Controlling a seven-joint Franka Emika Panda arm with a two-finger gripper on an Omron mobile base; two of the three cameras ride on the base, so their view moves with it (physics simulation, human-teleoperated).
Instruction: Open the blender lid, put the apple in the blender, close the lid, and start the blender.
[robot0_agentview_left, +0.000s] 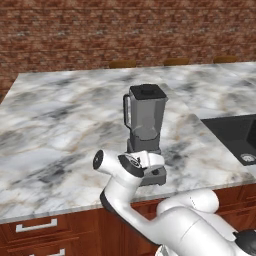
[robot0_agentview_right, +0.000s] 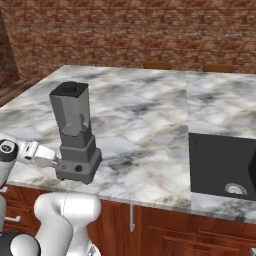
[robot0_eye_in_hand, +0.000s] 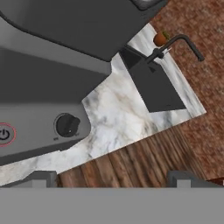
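The blender stands upright on the marble table, its stepped base and knob just ahead of the released, spread fingers.

We are in a kitchen, a rendered one. What tells us is the long marble counter with grey and brown veining, set on reddish wooden cabinets whose drawers carry pale bar handles. A dark sink with a round drain is sunk into the counter, and from the hand view we see a dark bent faucet over it. A grey blender stands upright on the marble near the front edge. Behind the counter runs a red brick wall, and the brown tops of chairs show just past the far edge.
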